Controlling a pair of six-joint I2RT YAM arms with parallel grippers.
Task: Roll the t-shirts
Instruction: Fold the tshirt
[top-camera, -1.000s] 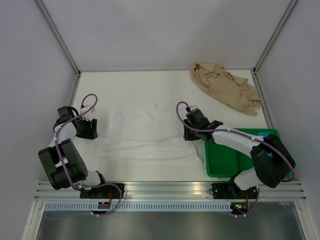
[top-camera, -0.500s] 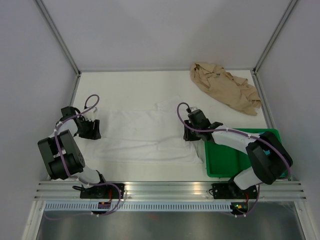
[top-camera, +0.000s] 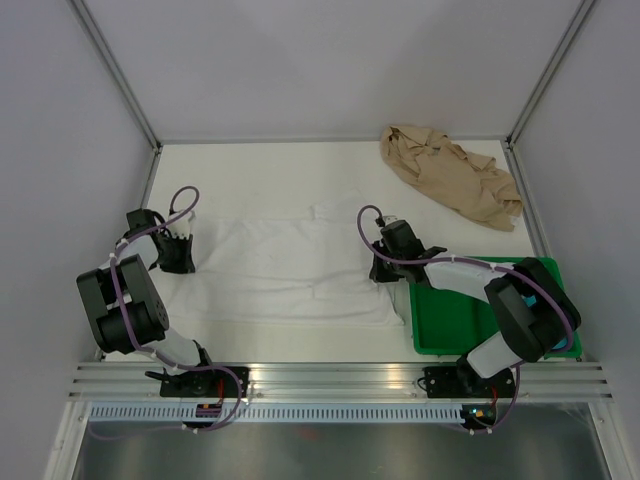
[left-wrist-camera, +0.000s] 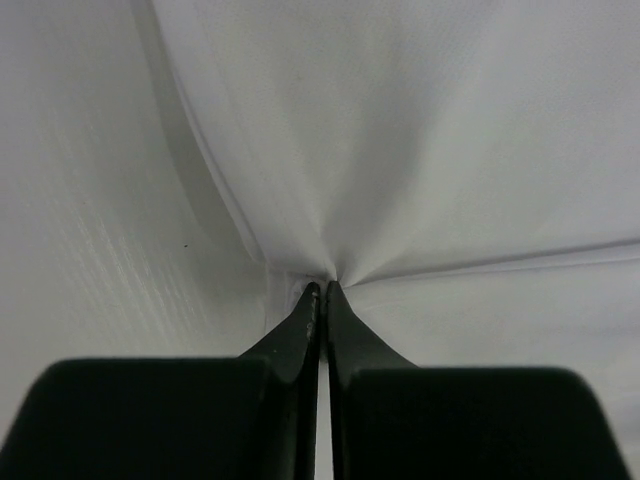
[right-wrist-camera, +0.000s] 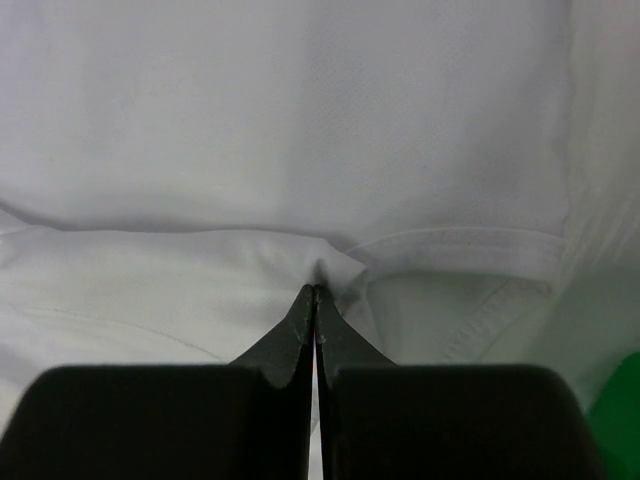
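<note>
A white t-shirt (top-camera: 290, 270) lies flat and folded lengthwise across the middle of the table. My left gripper (top-camera: 186, 262) is at its left end, shut on a pinch of the white cloth (left-wrist-camera: 322, 282), which puckers into folds at the tips. At the shirt's right end my right gripper (top-camera: 381, 272) is shut on a bunched edge of the cloth (right-wrist-camera: 318, 284) next to a hemmed seam (right-wrist-camera: 480, 245). A tan-beige t-shirt (top-camera: 450, 185) lies crumpled at the back right, away from both grippers.
A green plastic tray (top-camera: 470, 315) stands at the front right, just right of the white shirt's end, under the right arm. Grey walls and metal posts close in the table on three sides.
Both grippers have closed on the ends of the white t-shirt; earlier their jaws stood apart. The arms have shifted slightly toward the shirt's ends.
</note>
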